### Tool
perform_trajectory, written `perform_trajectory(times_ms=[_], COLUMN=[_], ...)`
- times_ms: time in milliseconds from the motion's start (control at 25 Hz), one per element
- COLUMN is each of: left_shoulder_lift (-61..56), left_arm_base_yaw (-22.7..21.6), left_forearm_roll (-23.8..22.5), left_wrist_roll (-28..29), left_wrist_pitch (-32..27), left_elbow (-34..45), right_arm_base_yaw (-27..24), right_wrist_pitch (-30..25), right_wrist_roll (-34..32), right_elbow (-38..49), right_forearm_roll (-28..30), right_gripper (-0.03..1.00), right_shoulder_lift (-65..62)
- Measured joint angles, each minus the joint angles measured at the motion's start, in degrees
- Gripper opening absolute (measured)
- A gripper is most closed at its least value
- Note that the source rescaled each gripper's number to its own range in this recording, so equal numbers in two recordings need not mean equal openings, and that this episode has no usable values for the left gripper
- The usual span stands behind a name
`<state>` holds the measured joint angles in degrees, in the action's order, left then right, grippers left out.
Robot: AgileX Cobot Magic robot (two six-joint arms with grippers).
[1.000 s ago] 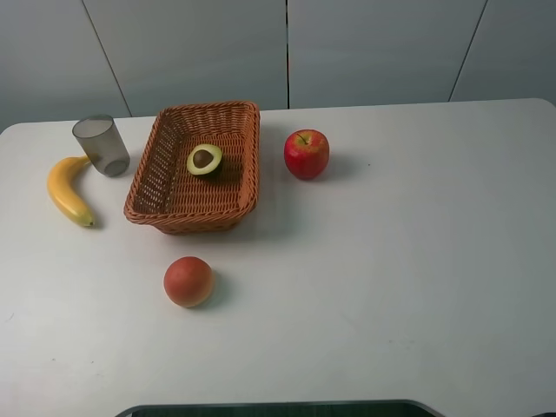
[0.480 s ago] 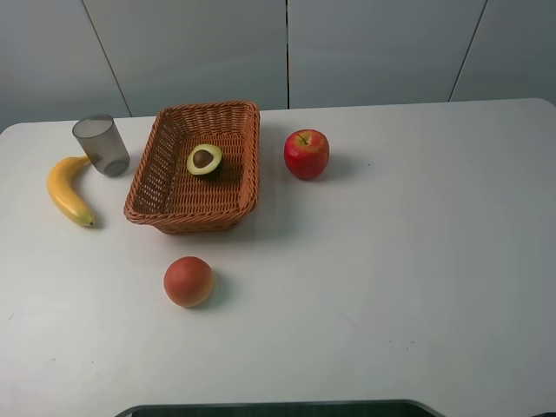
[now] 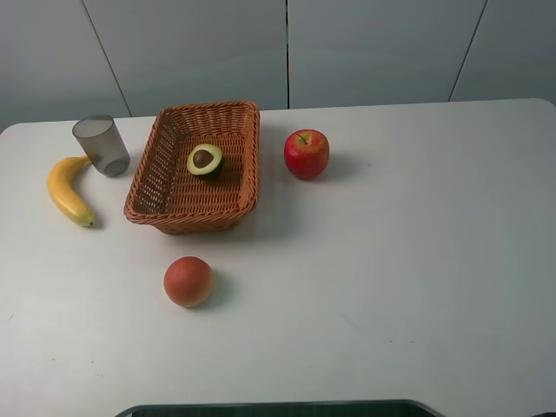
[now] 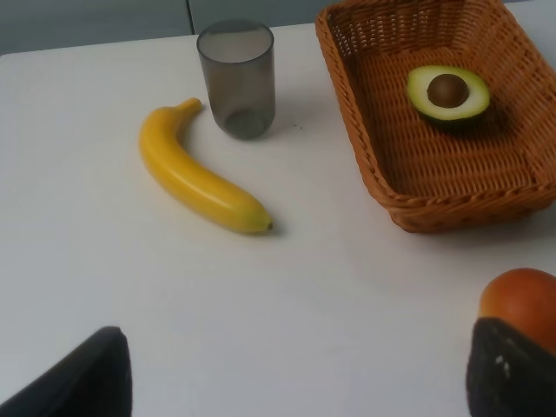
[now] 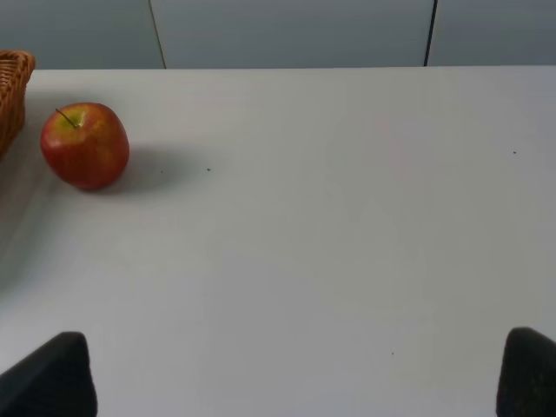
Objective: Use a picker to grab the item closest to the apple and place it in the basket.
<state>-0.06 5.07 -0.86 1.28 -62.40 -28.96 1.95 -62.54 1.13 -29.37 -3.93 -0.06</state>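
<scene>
A red apple (image 3: 306, 154) (image 5: 84, 145) stands on the white table just right of the woven basket (image 3: 187, 222) (image 4: 352, 113). Inside the basket lies a halved avocado (image 3: 204, 160) (image 4: 448, 93), cut face up. In front of the basket rests a round orange-red fruit (image 3: 188, 281) (image 4: 521, 300). Neither arm shows in the exterior high view. My left gripper (image 4: 295, 382) is open, its dark fingertips (image 4: 87, 382) wide apart and empty, over the table before the banana. Right of the apple, my right gripper (image 5: 295, 373) is open and empty.
A yellow banana (image 3: 68, 189) (image 4: 200, 178) lies left of the basket, with a grey translucent cup (image 3: 101, 145) (image 4: 236, 78) behind it. A corner of the basket (image 5: 13, 87) shows in the right wrist view. The table's far edge meets a grey wall.
</scene>
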Motion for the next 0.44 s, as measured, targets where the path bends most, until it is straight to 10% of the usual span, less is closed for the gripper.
perform_trajectory(times_ms=[440], left_shoulder_lift=[0.00], left_arm_base_yaw=[0.00], left_forearm_roll=[0.00], left_wrist_roll=[0.00], left_wrist_pitch=[0.00], left_elbow=[0.00], right_arm_base_yaw=[0.00], right_wrist_pitch=[0.00], right_wrist_roll=[0.00], right_elbow=[0.00], right_forearm_roll=[0.00], right_gripper=[1.00], right_shoulder_lift=[0.00])
